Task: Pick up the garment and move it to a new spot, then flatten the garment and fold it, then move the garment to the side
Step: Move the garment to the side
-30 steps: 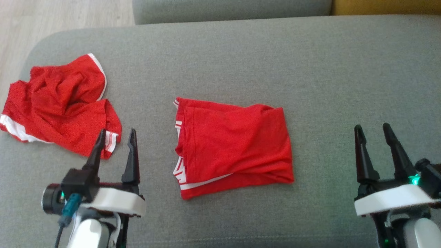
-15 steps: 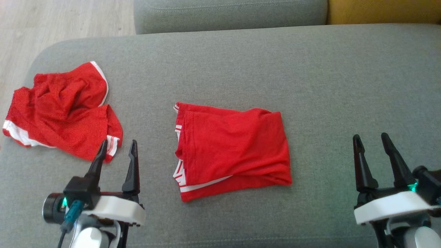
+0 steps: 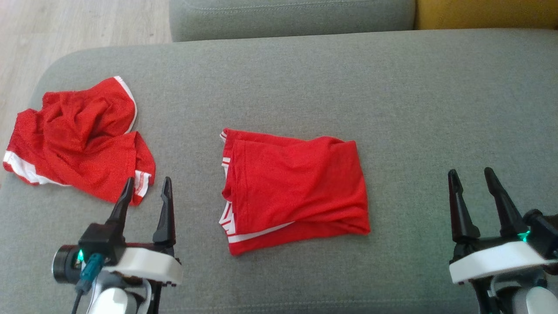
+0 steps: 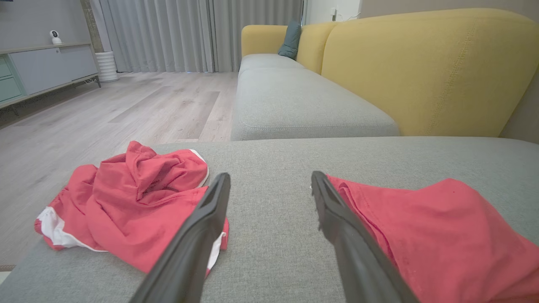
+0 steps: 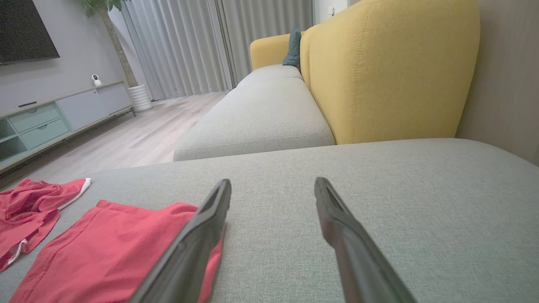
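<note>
A red garment with white trim [image 3: 296, 187] lies folded into a rough rectangle in the middle of the grey sofa cushion [image 3: 392, 100]. A second red garment [image 3: 78, 144] lies crumpled at the cushion's left end. My left gripper [image 3: 148, 179] is open and empty, hovering just near of the crumpled one and left of the folded one. My right gripper [image 3: 470, 171] is open and empty, well to the right of the folded garment. In the left wrist view the left gripper [image 4: 269, 176] points between the crumpled garment [image 4: 134, 198] and the folded garment [image 4: 442, 227]. The right wrist view has the folded garment [image 5: 113, 248] left of the right gripper [image 5: 273, 182].
The cushion's rounded left edge drops to a wooden floor [image 3: 65, 26]. Another grey seat cushion [image 3: 287, 17] adjoins at the back, with a yellow backrest [image 4: 421, 71] to its right. The cushion's right half is bare grey fabric.
The head camera has tilted a little, so the whole picture sits slightly lower. Both garments lie as before and both grippers stay open.
</note>
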